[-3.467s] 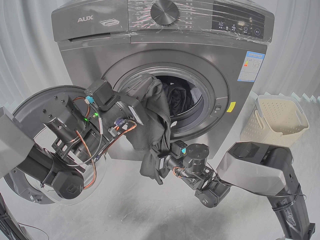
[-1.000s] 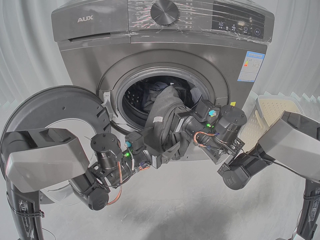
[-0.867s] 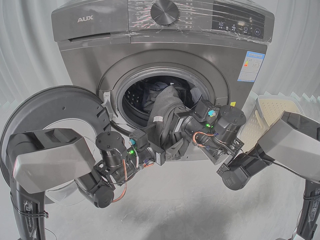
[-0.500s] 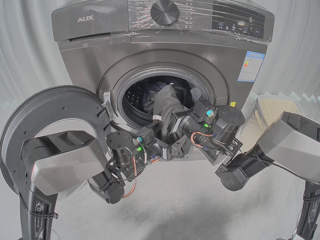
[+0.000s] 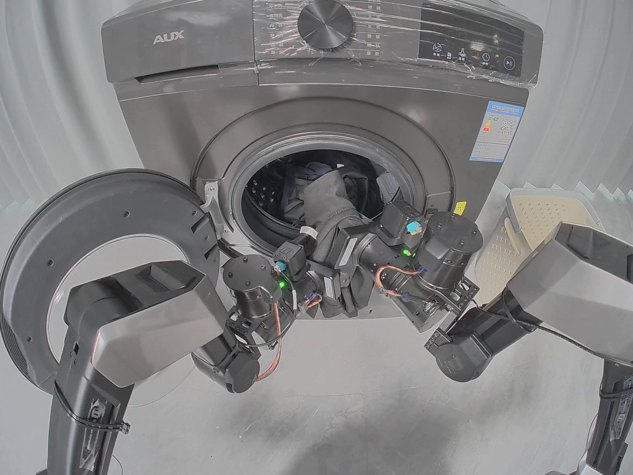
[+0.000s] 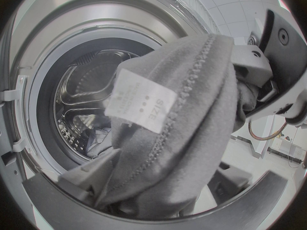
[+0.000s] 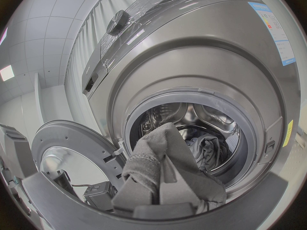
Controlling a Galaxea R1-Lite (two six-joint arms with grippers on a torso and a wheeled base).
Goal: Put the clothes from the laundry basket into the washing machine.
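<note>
Right at the mouth of the washing machine, a dark grey garment sits half in, half out. Its top end is humped over the lower lip of the drum opening, and the rest is bunched just outside, between the two arms.

The right claw looks pressed together on a fold of it. One finger is buried under the cloth and the other lies tight against it, pointing straight at the opening. My guess is it's holding there so it can shove the bulk over the lip.

The left claw sits lower and closer to the door side. Its fingers look spread, with fabric heaped between and over them instead of pinched. I read that as closing on the garment to take hold of it.

The garment itself is soft, thick-ish knit, floppy, with a stitched hem running across it and a white size label sticking out. More dark clothes are already deep in the drum. The door is swung wide to the robot's left, out of the way. The laundry basket stands off to the right beside the machine, and I can't see anything in it from here.
</note>
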